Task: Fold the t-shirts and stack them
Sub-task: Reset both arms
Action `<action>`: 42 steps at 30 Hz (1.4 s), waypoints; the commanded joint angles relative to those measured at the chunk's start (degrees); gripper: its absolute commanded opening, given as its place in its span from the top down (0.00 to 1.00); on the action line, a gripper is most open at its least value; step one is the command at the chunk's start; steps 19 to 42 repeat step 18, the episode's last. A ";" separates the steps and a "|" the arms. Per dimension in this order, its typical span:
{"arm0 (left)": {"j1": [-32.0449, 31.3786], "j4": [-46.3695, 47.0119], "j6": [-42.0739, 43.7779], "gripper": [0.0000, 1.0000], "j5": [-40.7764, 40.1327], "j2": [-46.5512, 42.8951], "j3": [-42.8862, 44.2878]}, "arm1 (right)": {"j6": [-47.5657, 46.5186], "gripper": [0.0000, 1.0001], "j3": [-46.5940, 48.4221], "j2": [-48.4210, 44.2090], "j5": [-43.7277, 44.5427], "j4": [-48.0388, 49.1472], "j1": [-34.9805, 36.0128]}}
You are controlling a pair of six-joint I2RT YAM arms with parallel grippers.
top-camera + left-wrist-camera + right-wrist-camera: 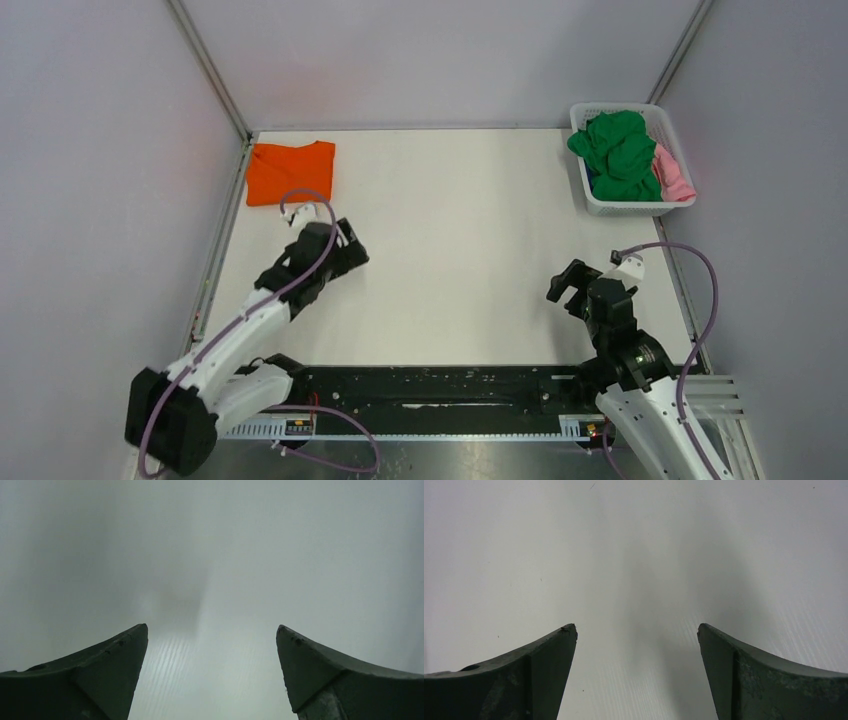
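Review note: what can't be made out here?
- Top view: shirt count in the white lattice plastic basket; the crumpled green t-shirt covers all but a pink edge and blue scrap.
- Top view: folds inside the orange t-shirt.
- Wrist views: only white table beyond open fingers; no shirts.

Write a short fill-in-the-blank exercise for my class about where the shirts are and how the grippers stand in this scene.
1. The folded t-shirt in the far left corner of the table is ____ in colour.
2. The green t-shirt lies heaped inside a white plastic ____.
3. The left gripper and the right gripper hold nothing, and both are ____.

Missing words: orange; basket; open.
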 commanded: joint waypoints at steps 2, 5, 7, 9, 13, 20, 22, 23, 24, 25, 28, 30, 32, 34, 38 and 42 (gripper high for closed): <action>-0.76 5.80 3.20 0.01 4.99 -18.62 -14.86 | 2.28 0.00 3.05 -0.66 0.63 -2.00 -0.18; -0.71 3.48 5.90 0.01 4.86 -25.68 -15.93 | 2.62 0.01 2.89 -0.93 0.42 -2.15 -0.19; -0.69 2.62 6.86 0.01 5.24 -27.93 -16.08 | 2.06 0.01 2.40 -1.59 -0.01 -2.49 -0.18; -0.69 1.83 6.90 0.01 5.19 -28.30 -15.94 | 1.82 0.01 1.89 -2.66 0.71 -2.87 -0.14; -0.69 0.25 6.67 0.01 4.86 -27.16 -14.54 | 0.60 0.01 0.98 -5.58 0.54 -3.35 -0.14; -0.68 0.72 6.33 0.01 5.54 -25.51 -14.25 | -0.27 0.00 -0.20 -9.93 1.21 -2.53 -0.18; -0.68 0.72 6.33 0.01 5.54 -25.51 -14.25 | -0.27 0.00 -0.20 -9.93 1.21 -2.53 -0.18; -0.68 0.72 6.33 0.01 5.54 -25.51 -14.25 | -0.27 0.00 -0.20 -9.93 1.21 -2.53 -0.18; -0.68 0.72 6.33 0.01 5.54 -25.51 -14.25 | -0.27 0.00 -0.20 -9.93 1.21 -2.53 -0.18; -0.68 0.72 6.33 0.01 5.54 -25.51 -14.25 | -0.27 0.00 -0.20 -9.93 1.21 -2.53 -0.18; -0.68 0.72 6.33 0.01 5.54 -25.51 -14.25 | -0.27 0.00 -0.20 -9.93 1.21 -2.53 -0.18; -0.68 0.72 6.33 0.01 5.54 -25.51 -14.25 | -0.27 0.00 -0.20 -9.93 1.21 -2.53 -0.18; -0.68 0.72 6.33 0.01 5.54 -25.51 -14.25 | -0.27 0.00 -0.20 -9.93 1.21 -2.53 -0.18; -0.68 0.72 6.33 0.01 5.54 -25.51 -14.25 | -0.27 0.00 -0.20 -9.93 1.21 -2.53 -0.18; -0.68 0.72 6.33 0.01 5.54 -25.51 -14.25 | -0.27 0.00 -0.20 -9.93 1.21 -2.53 -0.18; -0.68 0.72 6.33 0.01 5.54 -25.51 -14.25 | -0.27 0.00 -0.20 -9.93 1.21 -2.53 -0.18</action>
